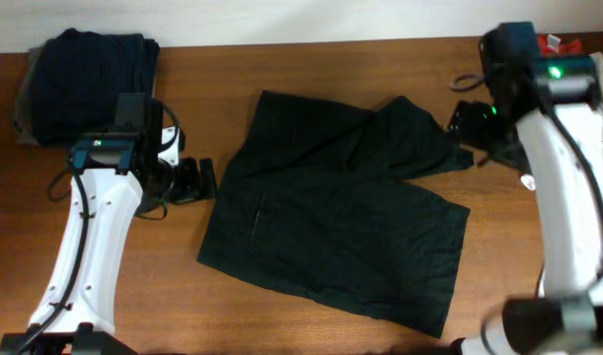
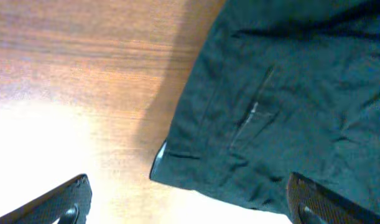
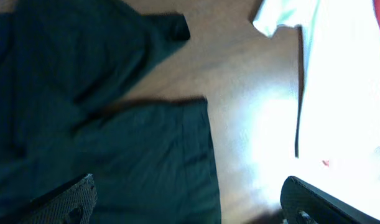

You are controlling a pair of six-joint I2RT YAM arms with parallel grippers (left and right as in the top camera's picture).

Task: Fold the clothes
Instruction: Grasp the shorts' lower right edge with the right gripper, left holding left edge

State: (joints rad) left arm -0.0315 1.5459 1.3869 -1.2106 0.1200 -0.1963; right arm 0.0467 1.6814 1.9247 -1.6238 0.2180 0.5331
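A large black wrinkled garment (image 1: 336, 222) lies spread on the table's middle, partly folded at its top. It also shows in the left wrist view (image 2: 289, 106) and the right wrist view (image 3: 102, 124). My left gripper (image 1: 194, 181) is open and empty just left of the garment's left edge; in the left wrist view (image 2: 190, 208) its fingers straddle the cloth's corner. My right gripper (image 1: 467, 126) is open and empty at the garment's upper right corner, seen above its edge in the right wrist view (image 3: 190, 205). A navy folded garment (image 1: 89, 81) lies on a grey one at the back left.
A white cloth (image 3: 339, 93) and a small red piece (image 1: 556, 43) lie at the back right by the right arm. The wooden table (image 1: 311, 325) runs to the front edge.
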